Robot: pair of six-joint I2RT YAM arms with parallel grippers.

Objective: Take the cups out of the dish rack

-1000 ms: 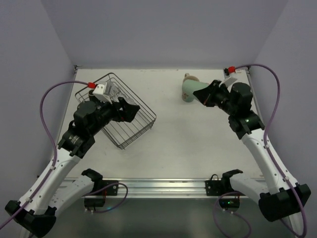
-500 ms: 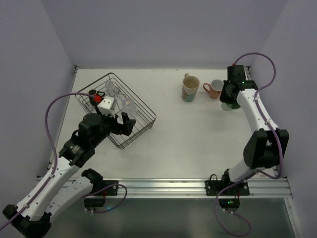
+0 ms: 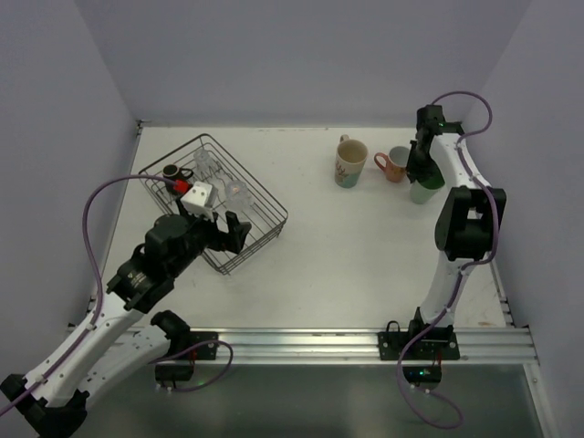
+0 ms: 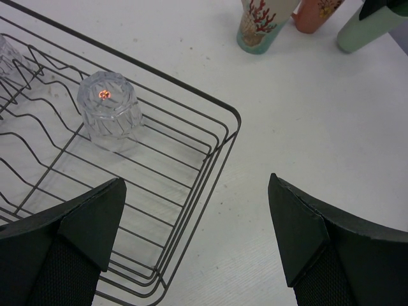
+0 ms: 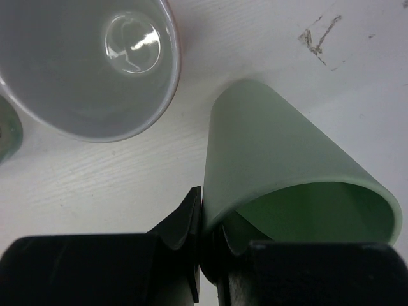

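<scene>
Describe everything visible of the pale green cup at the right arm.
The pale green cup is plain, smooth and handleless, tapering from a wide mouth to a narrower base. It is mouth-up at the table's far right, beside the salmon-pink mug but apart from it. The right end effector pinches its rim, one finger inside, one outside. Whether its base touches the table is unclear.

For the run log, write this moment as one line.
left gripper open above dish rack | right gripper shut on pale green cup beside salmon-pink mug | racked: clear glasses, dark brown mug
</scene>
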